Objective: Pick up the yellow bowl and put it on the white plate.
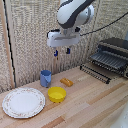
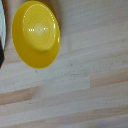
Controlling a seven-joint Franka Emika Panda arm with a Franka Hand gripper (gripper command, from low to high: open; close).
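The yellow bowl [image 1: 56, 94] sits upright on the wooden table, just off the exterior view's right edge of the white plate [image 1: 23, 102]. It fills one side of the wrist view [image 2: 36, 34], seen from above, empty. My gripper [image 1: 61, 52] hangs high above the table, above and slightly behind the bowl, its two dark blue fingers [image 1: 67, 50] pointing down with a gap between them and nothing held. A sliver of the plate's rim [image 2: 2, 22] shows at the wrist view's edge.
A blue mug [image 1: 45, 78] stands behind the bowl. A small orange-yellow oblong piece [image 1: 66, 82] lies beside the mug. A dark toaster oven [image 1: 111, 56] with its door lowered stands at the exterior view's right. A woven screen backs the table.
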